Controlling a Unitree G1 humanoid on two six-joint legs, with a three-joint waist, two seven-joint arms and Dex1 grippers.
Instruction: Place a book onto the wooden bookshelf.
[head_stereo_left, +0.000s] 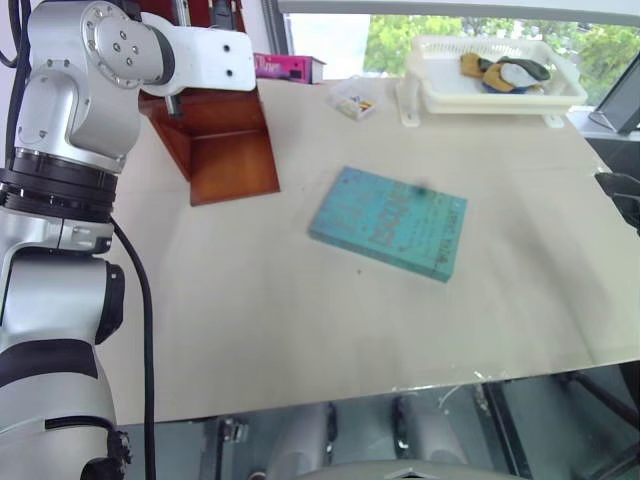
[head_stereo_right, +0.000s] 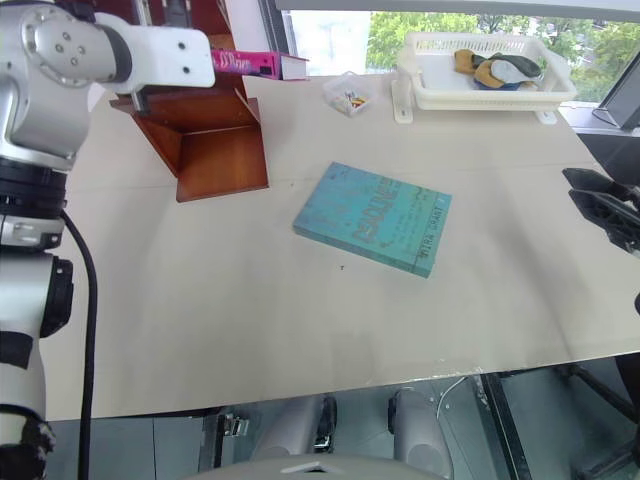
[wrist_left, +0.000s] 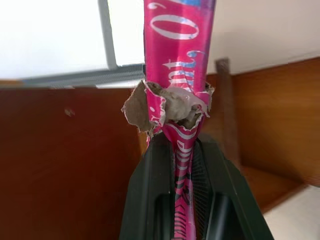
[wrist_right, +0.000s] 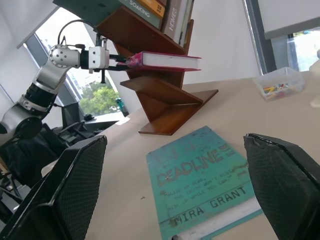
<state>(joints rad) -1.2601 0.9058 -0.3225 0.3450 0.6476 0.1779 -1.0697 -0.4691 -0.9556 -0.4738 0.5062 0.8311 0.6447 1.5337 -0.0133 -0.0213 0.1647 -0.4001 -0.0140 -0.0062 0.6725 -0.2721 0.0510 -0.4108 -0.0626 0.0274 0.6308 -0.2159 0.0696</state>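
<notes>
The left gripper (wrist_right: 119, 60) holds the pink book (wrist_right: 167, 60) level at the wooden bookshelf (wrist_right: 165, 102), its jaws clamped shut on the spine end, where the cover is torn and crumpled just past the fingertips. From the right wrist camera, the book lies flat in the air above one of the shelf's slanted brown panels, white page edges facing out; whether it rests on wood cannot be told. More books stand tilted in the compartment above it.

The head camera shows the book's far end (head_stereo_left: 288, 67) jutting out past the left arm at the back of the tabletop (head_stereo_left: 300, 330), beside the shelf's base.

A teal book (head_stereo_left: 390, 222) lies flat near the middle of the tabletop, well apart from the shelf. Farther back sit a small clear box (head_stereo_left: 355, 101) of coloured bits and a white plastic tray (head_stereo_left: 437, 90) with some yellow and dark items inside.

The right gripper (wrist_right: 175, 197) hovers at the tabletop's right edge, its two black fingers spread wide apart with nothing between them, aimed across the teal book toward the shelf.
</notes>
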